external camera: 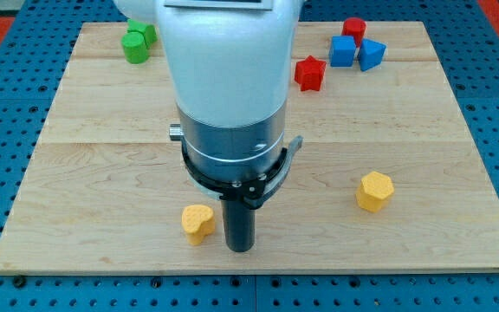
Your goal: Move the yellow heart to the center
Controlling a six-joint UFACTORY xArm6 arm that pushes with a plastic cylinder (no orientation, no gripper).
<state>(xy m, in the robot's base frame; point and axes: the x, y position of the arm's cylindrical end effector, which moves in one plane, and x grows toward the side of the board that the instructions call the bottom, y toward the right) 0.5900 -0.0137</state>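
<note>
The yellow heart (197, 223) lies near the view's bottom edge of the wooden board (93, 156), left of the middle. My tip (239, 249) stands on the board just to the right of the heart, a small gap apart from it. The arm's white and grey body hides the board's middle and top centre.
A yellow hexagon (375, 191) lies at the right. A red star (310, 73) sits right of the arm. A red block (354, 29), a blue cube (343, 51) and a blue triangular block (372, 54) cluster at the top right. Two green blocks (137, 42) sit top left.
</note>
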